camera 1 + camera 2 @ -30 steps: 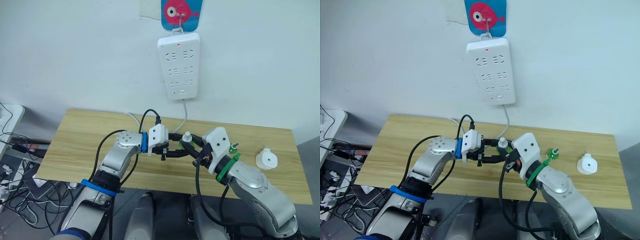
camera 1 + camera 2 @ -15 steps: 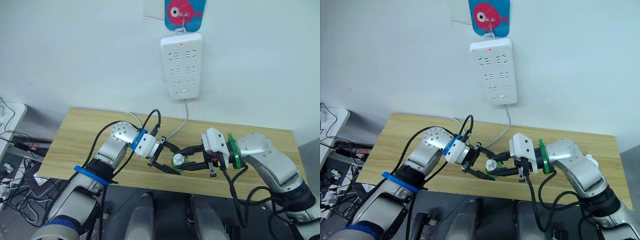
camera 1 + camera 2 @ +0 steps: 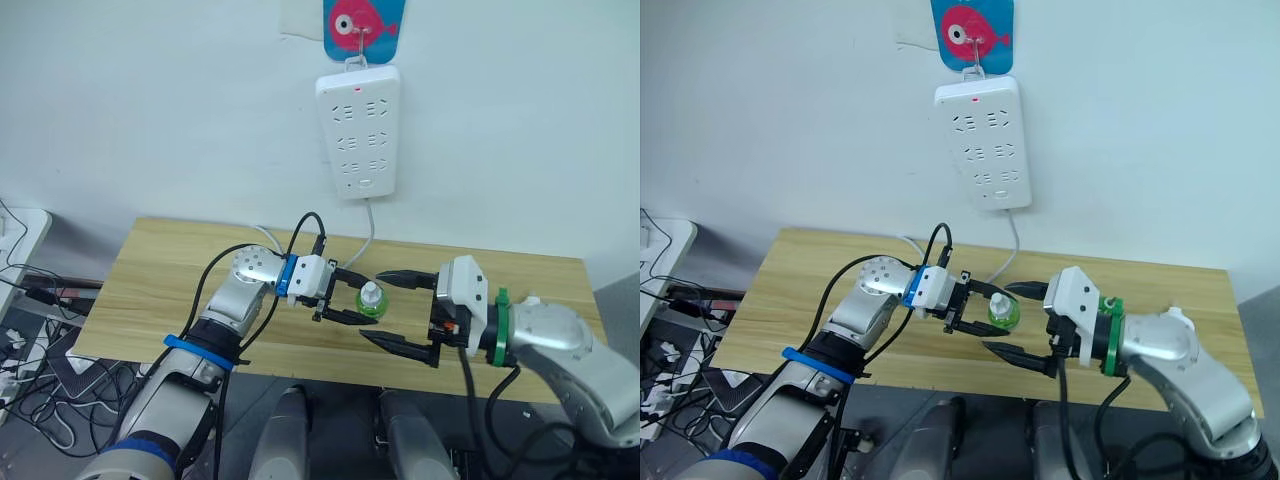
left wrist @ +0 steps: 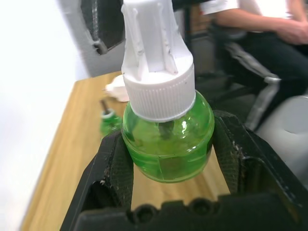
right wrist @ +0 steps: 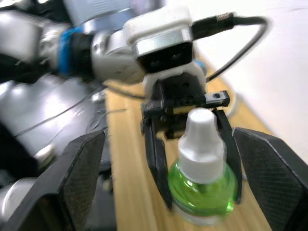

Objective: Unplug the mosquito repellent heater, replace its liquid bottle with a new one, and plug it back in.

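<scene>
Left gripper (image 3: 350,298), fingers pinching a green bottle (image 3: 371,300) with a white cap, above the table (image 3: 160,280). Right gripper (image 3: 396,312), fingers spread wide, at the bottle's 4 o'clock. Heater (image 3: 1177,316) on the table behind the right arm. Power strip (image 3: 358,132) on the wall at 12 o'clock.
</scene>
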